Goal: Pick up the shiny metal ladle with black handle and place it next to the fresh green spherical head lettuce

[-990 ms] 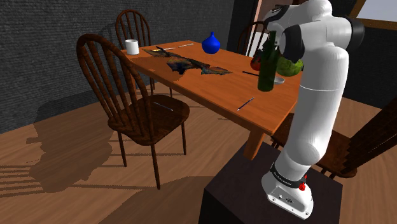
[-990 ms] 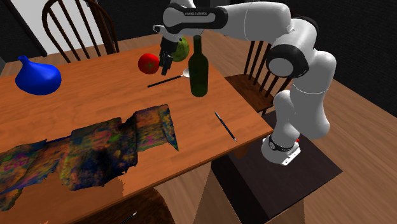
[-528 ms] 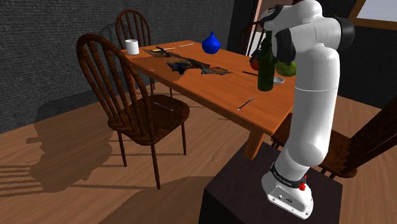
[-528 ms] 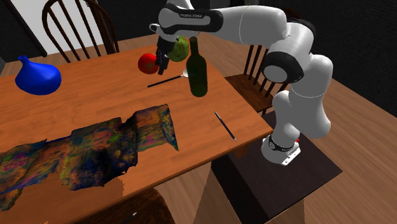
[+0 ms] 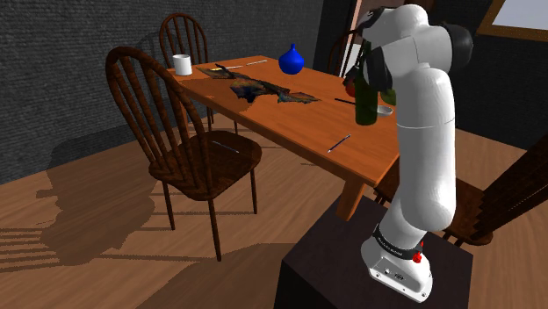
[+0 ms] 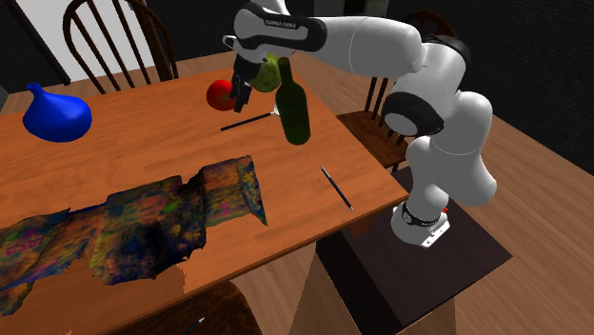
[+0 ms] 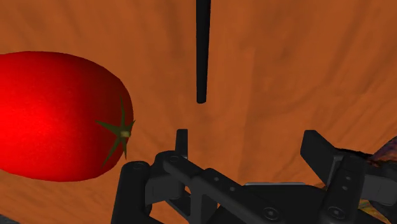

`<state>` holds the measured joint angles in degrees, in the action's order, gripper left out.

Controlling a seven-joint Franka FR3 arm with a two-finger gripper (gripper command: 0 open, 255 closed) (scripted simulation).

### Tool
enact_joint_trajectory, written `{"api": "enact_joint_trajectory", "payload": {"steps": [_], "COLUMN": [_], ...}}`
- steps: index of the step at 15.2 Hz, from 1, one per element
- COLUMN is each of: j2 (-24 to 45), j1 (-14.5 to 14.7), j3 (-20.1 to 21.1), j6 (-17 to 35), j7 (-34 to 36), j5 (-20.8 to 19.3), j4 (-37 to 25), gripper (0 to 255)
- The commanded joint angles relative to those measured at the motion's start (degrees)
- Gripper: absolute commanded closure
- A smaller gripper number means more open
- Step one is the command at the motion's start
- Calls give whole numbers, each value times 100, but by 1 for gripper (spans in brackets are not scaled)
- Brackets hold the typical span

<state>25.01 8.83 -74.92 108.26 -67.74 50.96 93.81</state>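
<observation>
Right, wooden table (image 6: 162,152) below, and the white arm (image 6: 381,43) is reaching out over it. Green bottle (image 6: 296,109) stands tilted, with the lettuce (image 6: 269,72) near its neck and the red tomato (image 7: 57,114) close by. The ladle (image 7: 201,51) lies flat on the table between tomato and bottle, its black handle end just ahead of the gripper (image 7: 248,143), which hovers above with fingers apart, clasping nothing.
</observation>
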Motion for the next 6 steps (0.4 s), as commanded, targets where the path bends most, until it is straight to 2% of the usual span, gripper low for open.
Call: {"api": "enact_joint_trajectory", "payload": {"steps": [1,4,6], "j2": [152,629,1250], "j1": [111,307,428], "j3": [-145,-599,-1084], "j6": [-40,-262,-551], "j7": [-72,-356,-726], "j5": [-400,-730,-639], "j4": [141,226,258], "gripper": [0,0,0]}}
